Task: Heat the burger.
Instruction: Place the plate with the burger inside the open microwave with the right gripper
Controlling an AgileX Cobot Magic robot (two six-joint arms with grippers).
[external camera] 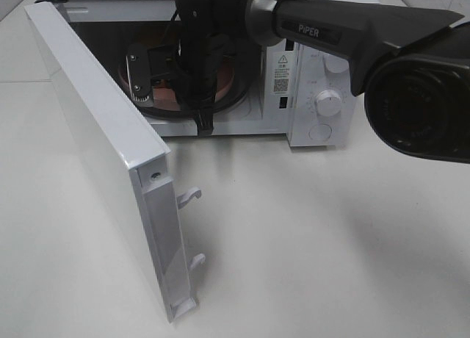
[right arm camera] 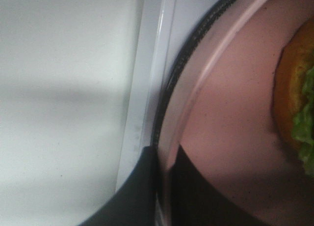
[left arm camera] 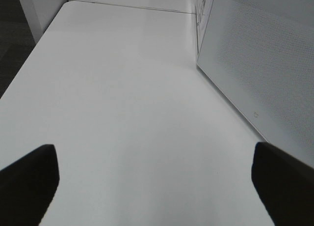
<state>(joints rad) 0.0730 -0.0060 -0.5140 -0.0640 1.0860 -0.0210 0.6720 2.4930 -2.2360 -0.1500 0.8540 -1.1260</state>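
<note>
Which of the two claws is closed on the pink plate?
The right claw, pinching the rim of the pink plate inside the microwave; the left claw stands open over the table.

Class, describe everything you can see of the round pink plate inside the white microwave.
The round pink plate looks smooth and matte, perhaps plastic, with a thin raised rim. It is inside the open white microwave, above a dark-edged turntable. The small burger, tan bun and green lettuce, sits on it, well inside the rim. The right end effector is shut on the rim nearest the door opening, one dark finger each side.
</note>
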